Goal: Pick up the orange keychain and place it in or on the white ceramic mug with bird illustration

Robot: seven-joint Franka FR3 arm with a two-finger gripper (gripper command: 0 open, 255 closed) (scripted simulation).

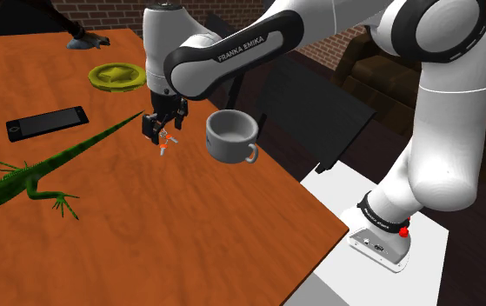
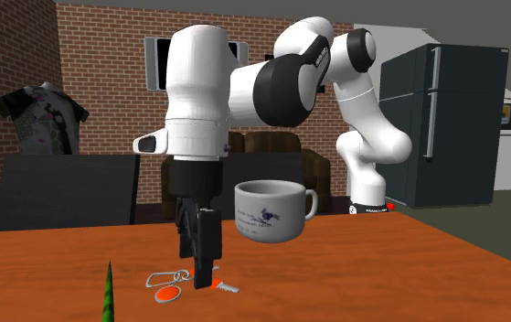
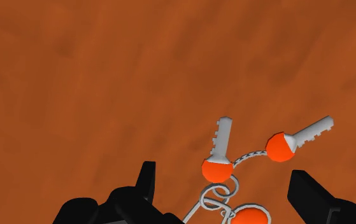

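Observation:
The keychain [image 3: 216, 168] is a wire ring with several grey keys that have orange heads. It lies flat on the brown wooden table [image 1: 189, 226]. My black gripper [image 3: 227, 191] is open and points straight down over it, its fingers [image 3: 146, 184] apart on either side of the ring without touching it. In the shoulder view the gripper [image 1: 163, 130] hangs just above the keychain [image 1: 167, 143]. The white mug [image 1: 230, 137] with a bird picture stands upright close by, towards the shoulder view's right. In the second exterior view the mug [image 2: 267, 212] stands behind the gripper [image 2: 203, 274] and keychain [image 2: 166, 293].
A green toy lizard [image 1: 23, 182] stretches across the shoulder view's left, its tail reaching towards the gripper. A black phone [image 1: 47, 123] and a yellow-green plate [image 1: 117, 76] lie farther back. The table's edge [image 1: 319, 204] runs just past the mug.

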